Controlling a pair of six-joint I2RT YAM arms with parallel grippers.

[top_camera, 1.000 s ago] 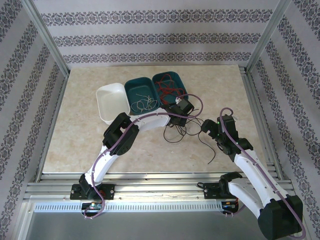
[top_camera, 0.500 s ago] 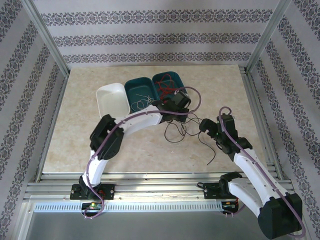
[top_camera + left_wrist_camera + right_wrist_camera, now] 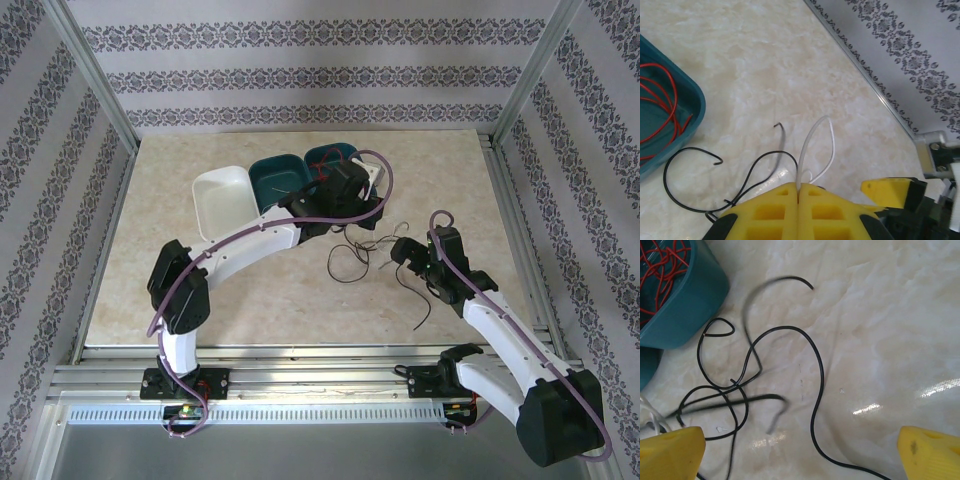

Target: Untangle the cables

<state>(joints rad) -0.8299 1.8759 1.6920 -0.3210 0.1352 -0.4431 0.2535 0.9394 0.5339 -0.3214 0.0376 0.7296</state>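
Left arm (image 3: 250, 238) outstretched beside the far teal plastic bin (image 3: 694, 107), left fingers (image 3: 771, 212) clenched on a thin white wire (image 3: 818, 145); right fingers (image 3: 671, 450) spread above thin black wires (image 3: 816, 390).

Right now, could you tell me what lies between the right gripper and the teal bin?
Tangled black cables lie between the right gripper and teal bin, shown in the right wrist view.

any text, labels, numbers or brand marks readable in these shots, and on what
None can be read.
Teal bin, white bin: plain, no label.
Left gripper, shut on the white cable: bare yellow, no marking.
Walls: floral pattern only, no letters.
Left arm base: coloured specks, too small to read.
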